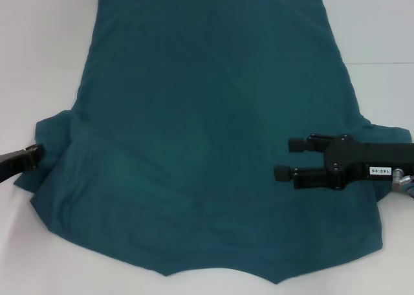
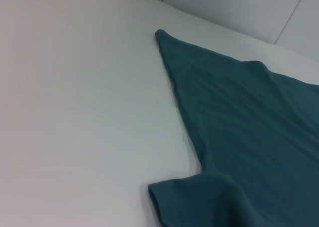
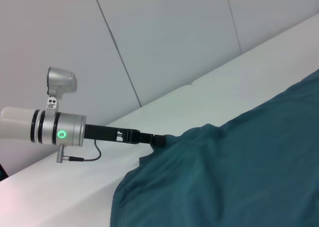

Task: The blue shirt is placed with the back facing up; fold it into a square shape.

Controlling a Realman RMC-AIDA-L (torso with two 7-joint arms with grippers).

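blue shirt (image 1: 207, 133): spread flat on the white bench (image 1: 39, 62), plain side up | left hand (image 1: 29, 158): at the shirt's left sleeve edge, touching the cloth; grip cannot be told | right hand (image 1: 284, 158): above the shirt's right side, fingers apart, released, grasping nothing

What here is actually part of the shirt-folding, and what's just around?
Part of the job:
- blue shirt, spread flat
- left gripper, at the shirt's left sleeve edge
- right gripper, jaws open, over the shirt's right side

Just around:
- white table
- nothing else visible
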